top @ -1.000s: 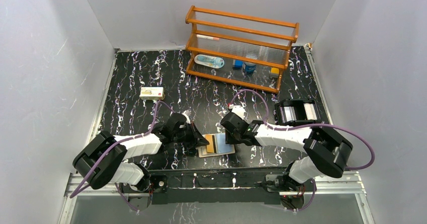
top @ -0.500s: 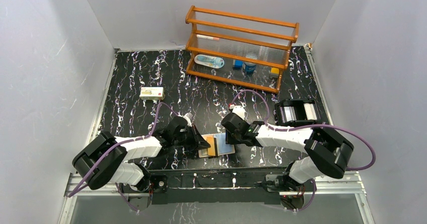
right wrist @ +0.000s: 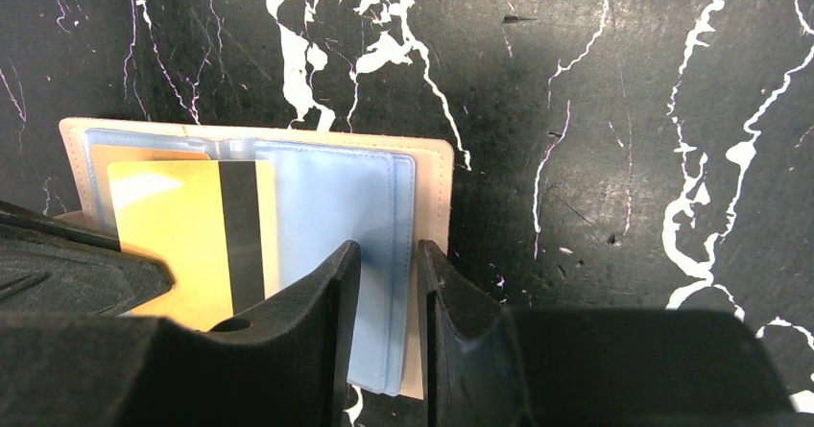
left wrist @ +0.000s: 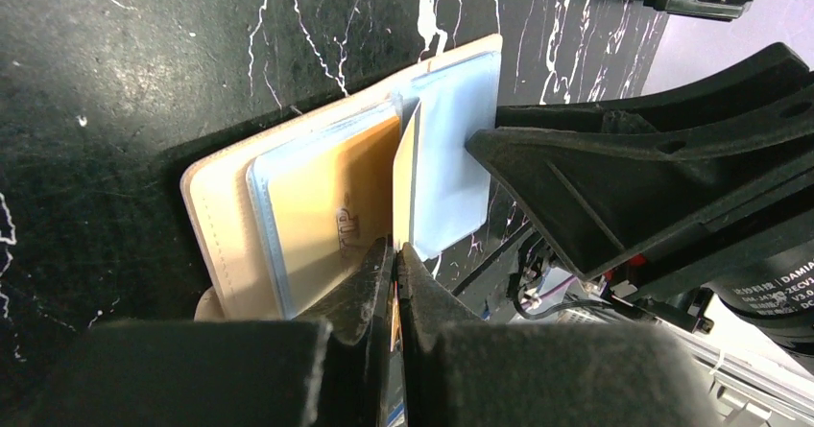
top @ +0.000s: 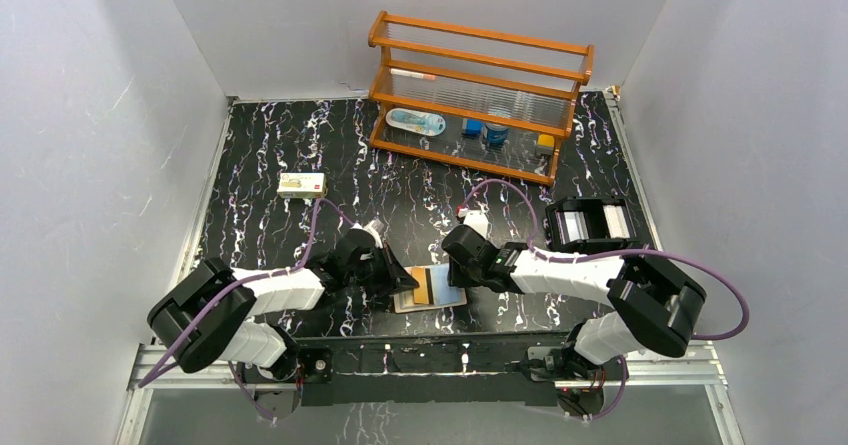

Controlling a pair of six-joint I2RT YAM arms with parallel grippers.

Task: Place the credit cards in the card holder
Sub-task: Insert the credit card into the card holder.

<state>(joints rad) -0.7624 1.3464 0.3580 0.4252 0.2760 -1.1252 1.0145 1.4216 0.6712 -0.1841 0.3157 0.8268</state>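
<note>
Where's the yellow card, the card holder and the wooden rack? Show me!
yellow card (right wrist: 168,206): right wrist view, on its gold face beside the black stripe.
card holder (right wrist: 434,197): right wrist view, on its tan right rim.
wooden rack (top: 480,33): top external view, on its top rail.

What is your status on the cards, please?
Left claw shut on yellow card, tilted over open card holder. Right claw shut on its sleeve edge. Nothing in the way.

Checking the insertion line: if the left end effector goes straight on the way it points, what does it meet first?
The card holder. The yellow card clamped in the left end effector leads, its far edge at the holder's middle fold; depth is unclear.
</note>
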